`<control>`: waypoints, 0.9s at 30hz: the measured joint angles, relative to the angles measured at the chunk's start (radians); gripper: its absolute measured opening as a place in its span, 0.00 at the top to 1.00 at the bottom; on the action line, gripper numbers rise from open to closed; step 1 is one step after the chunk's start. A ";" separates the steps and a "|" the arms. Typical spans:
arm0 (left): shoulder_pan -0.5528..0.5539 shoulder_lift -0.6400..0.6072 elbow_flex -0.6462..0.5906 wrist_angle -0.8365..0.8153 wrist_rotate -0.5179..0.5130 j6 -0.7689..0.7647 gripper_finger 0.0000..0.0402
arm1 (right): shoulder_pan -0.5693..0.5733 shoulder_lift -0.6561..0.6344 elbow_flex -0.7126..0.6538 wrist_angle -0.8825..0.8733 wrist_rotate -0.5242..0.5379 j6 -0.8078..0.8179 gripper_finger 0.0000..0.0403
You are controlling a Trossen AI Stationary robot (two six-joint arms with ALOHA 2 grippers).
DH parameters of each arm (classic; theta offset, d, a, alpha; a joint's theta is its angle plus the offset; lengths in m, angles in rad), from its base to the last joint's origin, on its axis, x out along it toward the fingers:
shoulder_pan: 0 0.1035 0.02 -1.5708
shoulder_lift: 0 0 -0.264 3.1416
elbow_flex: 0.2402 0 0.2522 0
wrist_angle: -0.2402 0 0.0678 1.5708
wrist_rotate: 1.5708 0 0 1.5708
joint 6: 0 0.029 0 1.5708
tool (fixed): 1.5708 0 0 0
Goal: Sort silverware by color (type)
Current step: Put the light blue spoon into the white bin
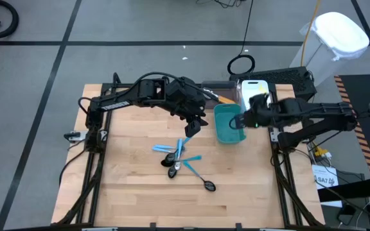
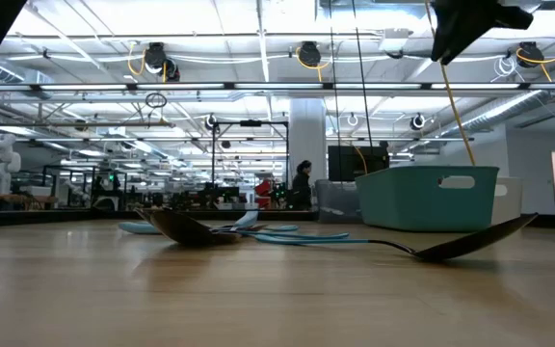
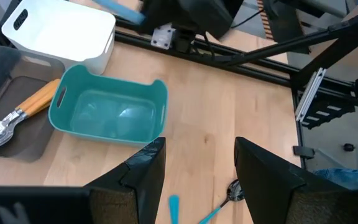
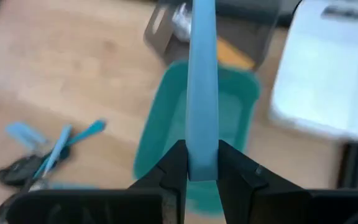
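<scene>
My right gripper (image 4: 202, 169) hangs over the teal bin (image 4: 166, 124) at the table's right, shut on a light-blue utensil (image 4: 201, 74). My left gripper (image 3: 197, 180) hovers open above the table's middle, left of the teal bin (image 1: 229, 128), with nothing between its fingers. Below it and nearer the front edge, loose silverware (image 1: 180, 157) lies in a small pile on the wood: light-blue-handled pieces and black spoons (image 2: 186, 229). Orange-handled utensils lie in the gray bin (image 3: 8, 134). My right gripper pinches one end of the light-blue utensil's handle (image 4: 201, 158) between its two fingers. The fingers slant downward from the table's right side. The utensil runs crosswise from the fingertips toward the table's far side, lifted clear above the teal bin.
A white bin (image 1: 255, 90) stands behind the teal one, with the gray bin (image 1: 216, 96) to its left at the far edge. One black spoon (image 1: 208, 186) lies apart, nearer the front. Bare wood spreads on the left and along the near side.
</scene>
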 joint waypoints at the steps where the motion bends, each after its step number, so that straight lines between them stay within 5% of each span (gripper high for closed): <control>1: 0.000 0.000 0.000 0.000 0.000 0.001 0.53 | -0.026 -0.007 0.000 0.001 0.001 -0.031 0.87; 11: 0.000 0.000 0.000 0.001 -0.051 0.030 0.53 | -0.323 -0.067 -0.014 0.026 -0.108 -0.321 0.87; 16: 0.002 0.000 0.000 0.002 -0.051 0.041 0.53 | -0.515 -0.088 -0.099 0.099 -0.265 -0.481 0.87; 27: 0.002 0.000 0.000 0.001 -0.051 0.028 0.53 | -0.754 -0.112 -0.412 0.336 -0.508 -0.455 0.87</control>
